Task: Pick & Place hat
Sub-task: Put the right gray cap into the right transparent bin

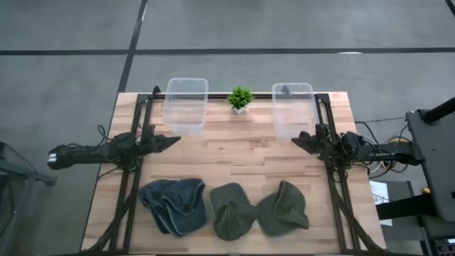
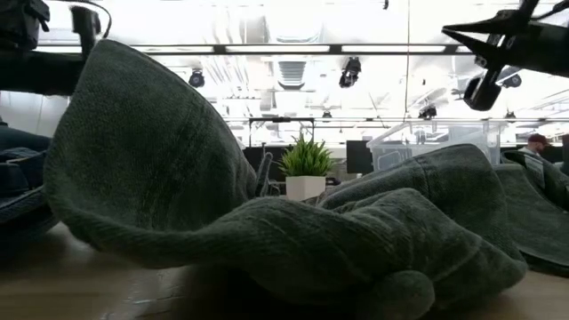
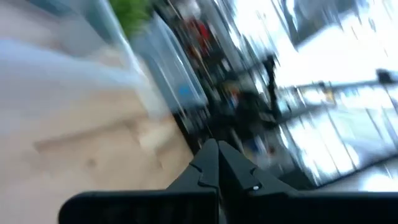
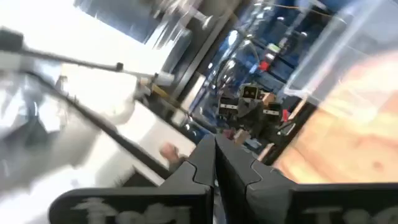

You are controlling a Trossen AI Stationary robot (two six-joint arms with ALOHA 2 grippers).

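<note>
Three cloth hats lie crumpled along the table's near edge in the high view: a blue-grey one (image 1: pixel 174 205) on the left, a dark green one (image 1: pixel 232 210) in the middle, a grey-green one (image 1: pixel 284 209) on the right. In the low view the middle hat (image 2: pixel 267 213) fills the foreground. My left gripper (image 1: pixel 176 141) hovers shut at the table's left side, pointing right, below the left bin. My right gripper (image 1: pixel 295 140) hovers shut at the right side, pointing left. In the wrist views the left gripper (image 3: pixel 217 152) and the right gripper (image 4: pixel 215 149) each show fingers closed together.
Two clear plastic bins stand at the far edge, the left bin (image 1: pixel 186 105) and the right bin (image 1: pixel 293 108), with a small potted plant (image 1: pixel 240 99) between them. Bare wood (image 1: pixel 234 146) lies between the grippers and the hats. Dark rails run along both table sides.
</note>
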